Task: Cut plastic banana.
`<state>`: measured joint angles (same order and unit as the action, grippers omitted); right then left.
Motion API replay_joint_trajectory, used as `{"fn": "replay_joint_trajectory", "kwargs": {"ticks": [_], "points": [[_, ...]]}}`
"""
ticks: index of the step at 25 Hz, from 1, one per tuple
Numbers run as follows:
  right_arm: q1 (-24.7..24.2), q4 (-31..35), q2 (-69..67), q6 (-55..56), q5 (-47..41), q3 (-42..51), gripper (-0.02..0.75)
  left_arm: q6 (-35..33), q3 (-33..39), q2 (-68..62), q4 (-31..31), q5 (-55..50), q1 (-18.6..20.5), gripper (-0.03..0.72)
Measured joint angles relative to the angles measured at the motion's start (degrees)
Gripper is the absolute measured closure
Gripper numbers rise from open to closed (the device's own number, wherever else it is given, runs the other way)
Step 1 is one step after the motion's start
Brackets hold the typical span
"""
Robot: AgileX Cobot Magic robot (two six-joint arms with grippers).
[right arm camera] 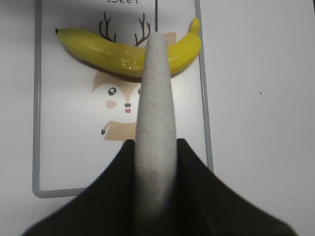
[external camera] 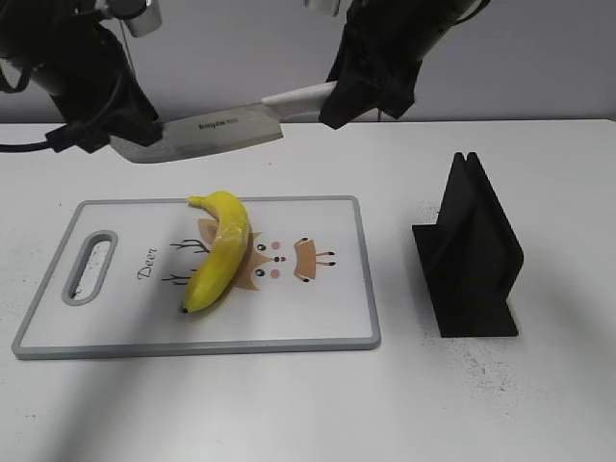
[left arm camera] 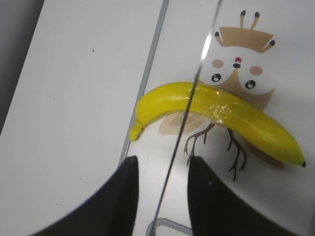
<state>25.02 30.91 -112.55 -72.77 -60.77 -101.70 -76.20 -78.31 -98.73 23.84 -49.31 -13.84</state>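
The plastic banana (external camera: pixel 219 252) lies on the white cutting board (external camera: pixel 327 327) over its deer drawing; it also shows in the left wrist view (left arm camera: pixel 221 113) and the right wrist view (right arm camera: pixel 123 51). A knife (external camera: pixel 217 130) hangs tilted above the board's far edge. My right gripper (external camera: pixel 337 101) is shut on its pale handle (right arm camera: pixel 156 98). My left gripper (external camera: pixel 120 130) is at the blade's tip. In the left wrist view the blade (left arm camera: pixel 169 182) runs edge-on between the fingers (left arm camera: pixel 162 162), with a gap on each side.
A black slotted knife stand (external camera: pixel 472 255) stands on the white table right of the board. The board has a grey rim and a handle slot (external camera: pixel 89 265) at its left end.
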Motion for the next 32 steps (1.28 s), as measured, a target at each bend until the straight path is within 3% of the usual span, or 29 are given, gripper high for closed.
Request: {"fn": "replay_joint_trajectory", "kwargs": {"ticks": [3, 5, 20, 32], "points": [[0.0, 0.0, 0.0, -0.4, 0.2, 0.0, 0.574, -0.1, 0.0, -0.4, 0.0, 0.1, 0.0, 0.591], [0.0, -0.4, 0.0, -1.0, 0.8, 0.0, 0.574, -0.8, 0.0, -0.7, 0.0, -0.5, 0.0, 0.664], [0.0, -0.9, -2.1, 1.3, 0.4, 0.0, 0.574, -1.8, 0.0, -3.0, -0.8, -1.4, -0.1, 0.689], [-0.4, -6.4, -18.1, 3.4, 0.8, -1.4, 0.574, -2.5, -1.4, -17.9, 1.7, 1.9, -0.1, 0.688]]}}
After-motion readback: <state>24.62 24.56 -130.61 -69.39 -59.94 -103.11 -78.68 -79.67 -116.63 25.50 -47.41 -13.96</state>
